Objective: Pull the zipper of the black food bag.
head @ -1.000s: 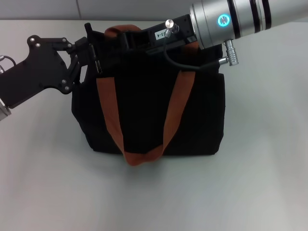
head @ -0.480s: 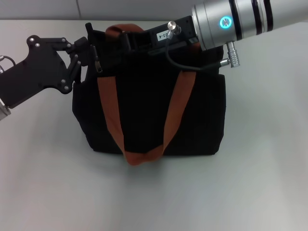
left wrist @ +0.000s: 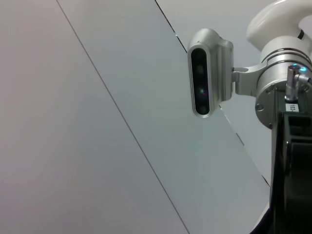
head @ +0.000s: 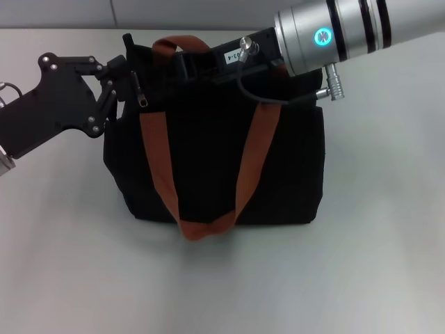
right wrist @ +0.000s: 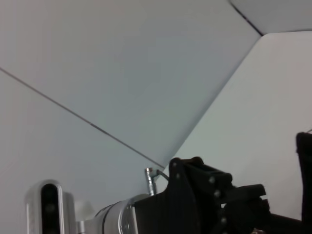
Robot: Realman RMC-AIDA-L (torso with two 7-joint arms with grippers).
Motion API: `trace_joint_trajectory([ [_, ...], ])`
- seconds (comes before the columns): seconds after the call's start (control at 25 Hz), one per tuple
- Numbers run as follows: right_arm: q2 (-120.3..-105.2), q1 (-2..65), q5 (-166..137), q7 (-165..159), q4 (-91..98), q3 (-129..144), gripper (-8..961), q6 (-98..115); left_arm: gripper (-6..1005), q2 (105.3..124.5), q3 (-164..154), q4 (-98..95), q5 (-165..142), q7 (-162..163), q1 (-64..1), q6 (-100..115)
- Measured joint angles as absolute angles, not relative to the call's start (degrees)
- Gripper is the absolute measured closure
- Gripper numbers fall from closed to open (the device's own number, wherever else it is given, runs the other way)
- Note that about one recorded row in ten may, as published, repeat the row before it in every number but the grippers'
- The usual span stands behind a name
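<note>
Since a second ago the left gripper [head: 128, 69] has barely shifted at the bag's upper left corner, while the small silver zipper [head: 141, 97] now hangs a little lower and clearer beside it than before. The right arm's silver cylinder has slid slightly downward across the bag's top edge.

At far left in the head view, the left gripper is a flat, matte black, angular body with pale screw heads, its linkage reaching to the corner of the black food bag [head: 208, 167]. Its fingers are pinched together on the bag's dark top edge at that corner; whether the zipper itself is caught between them cannot be told, since the pull dangles just below the fingertips. The zipper is a thin shiny metal tab against black fabric.

The black food bag stands upright in the middle of the pale grey table [head: 361, 264], boxy and soft-sided, with two orange-brown webbing straps [head: 156, 160] running down its front and joining in a loop at the bottom edge.

Across the bag's top right lies the right gripper [head: 184, 59], a black block on a polished silver wrist with a glowing blue ring and a black cable; it covers the zip line there, and whether its fingers are open or closed cannot be told.
</note>
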State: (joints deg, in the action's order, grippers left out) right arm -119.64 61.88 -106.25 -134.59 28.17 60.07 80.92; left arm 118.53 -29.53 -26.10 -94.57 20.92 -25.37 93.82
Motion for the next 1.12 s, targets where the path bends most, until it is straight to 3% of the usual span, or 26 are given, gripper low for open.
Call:
trace_joint_trajectory([
  [1.12, -119.69, 61.6, -103.0, -134.6, 29.3, 63.6, 152, 81.7, 940, 118.57, -29.4, -26.1, -94.5, 20.9, -25.3, 94.9],
])
